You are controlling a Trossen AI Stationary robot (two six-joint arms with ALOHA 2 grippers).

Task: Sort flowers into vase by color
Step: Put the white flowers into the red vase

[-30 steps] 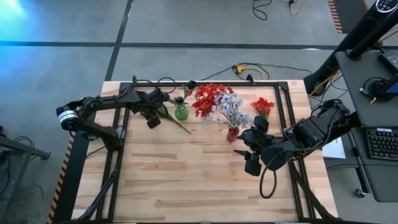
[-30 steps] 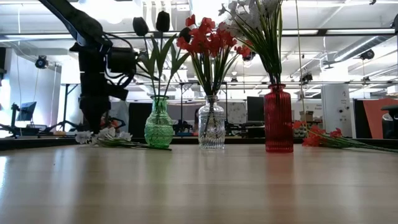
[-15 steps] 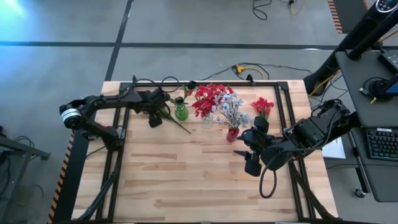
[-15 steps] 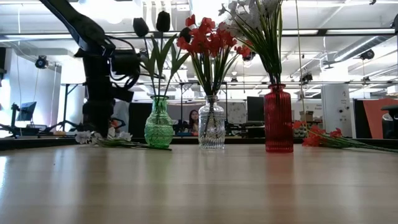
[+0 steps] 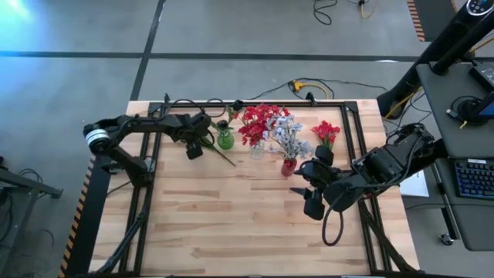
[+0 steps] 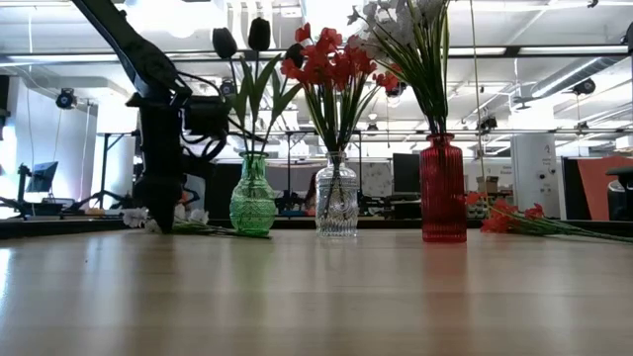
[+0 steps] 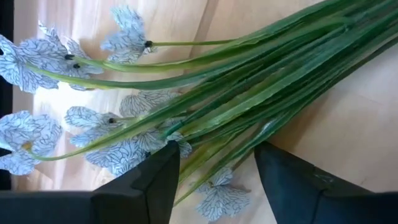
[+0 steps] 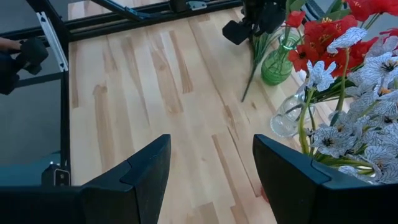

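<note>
the table (image 5: 231,224) carried three vases in a row: green (image 5: 225,140), clear (image 5: 257,150) and red (image 5: 288,166), holding dark buds, red blossoms and pale blossoms. the left gripper (image 5: 197,144) hung low beside the green vase, its jaws open astride the stems of a pale blue-white spray (image 7: 205,106) lying flat on the table. the right gripper (image 5: 309,189) waited open in front of the red vase.

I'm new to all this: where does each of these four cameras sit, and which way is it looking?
High view: above the table, looking straight down; both arms show.
Low view: at tabletop height, looking level at the green vase, clear vase and red vase; the left arm comes down beside the green one.
Left wrist view: on the left arm, looking past the open left tool at the pale flower spray lying on the wood.
Right wrist view: on the right arm, past the open right tool, toward the vases.
All but the left wrist view show the green vase.
</note>
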